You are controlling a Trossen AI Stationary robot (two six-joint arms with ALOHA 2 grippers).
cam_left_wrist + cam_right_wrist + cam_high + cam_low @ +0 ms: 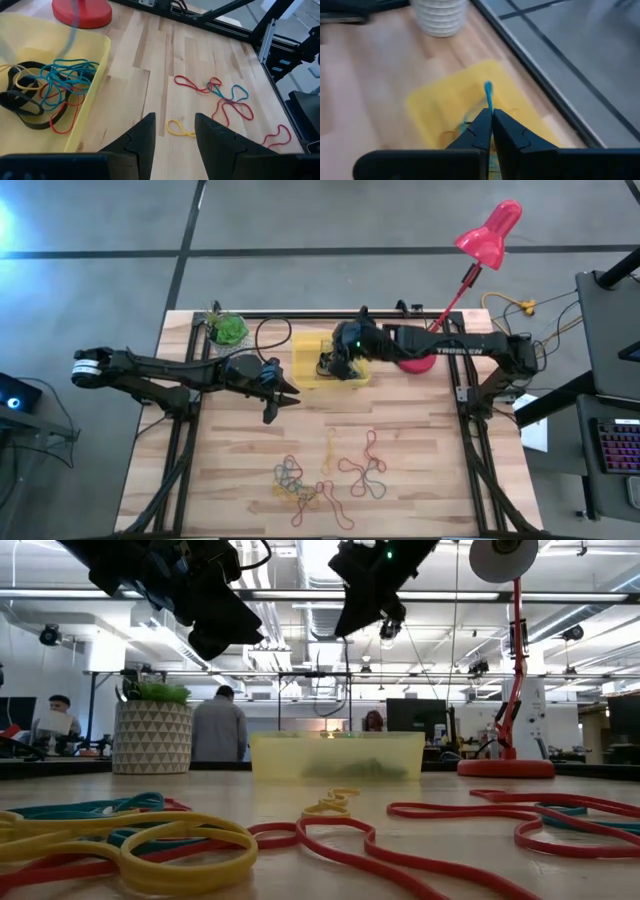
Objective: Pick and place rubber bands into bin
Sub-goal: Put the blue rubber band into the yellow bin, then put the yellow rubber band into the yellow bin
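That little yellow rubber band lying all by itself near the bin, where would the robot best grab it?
Probably from straight above, pinching across one thin side of the small yellow rubber band. It lies flat on the table, apart from the red tangle, so nothing crowds it. The open left gripper hovers nearest.

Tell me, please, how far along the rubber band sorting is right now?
Partly done: several bands already lie in the shallow translucent yellow plastic bin. In hand: the right end effector, above the bin, is shut on a thin blue rubber band. Left: a scatter of coloured rubber bands on the wooden table; the left end effector is open.
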